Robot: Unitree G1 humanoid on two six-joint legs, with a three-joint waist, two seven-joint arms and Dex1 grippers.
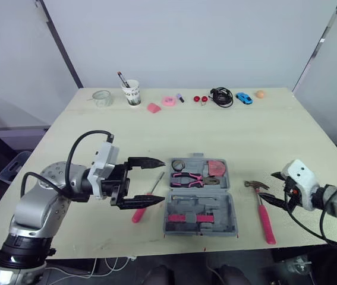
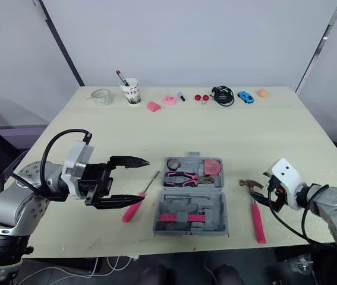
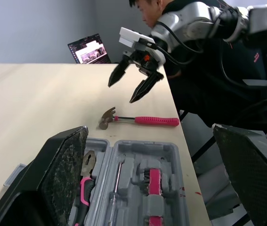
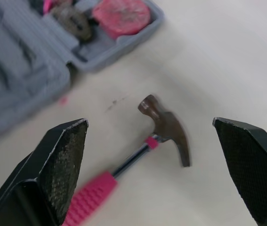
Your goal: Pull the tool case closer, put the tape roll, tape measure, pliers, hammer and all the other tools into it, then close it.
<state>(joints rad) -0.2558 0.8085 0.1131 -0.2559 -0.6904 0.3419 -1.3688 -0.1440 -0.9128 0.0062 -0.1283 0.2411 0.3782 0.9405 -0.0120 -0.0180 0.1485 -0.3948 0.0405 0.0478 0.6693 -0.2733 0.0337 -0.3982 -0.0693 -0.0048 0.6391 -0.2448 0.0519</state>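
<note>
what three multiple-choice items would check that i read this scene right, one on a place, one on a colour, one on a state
1. Where is the hammer?
A in a gripper
B on the table, right of the case
C in a cup

2. What colour is its handle?
A blue
B pink
C yellow

3. The case is:
A open
B shut
C upside down

Answers:
B, the hammer lies on the table beside the case.
B, the grip is pink.
A, both halves lie flat and the pliers show inside.
</note>
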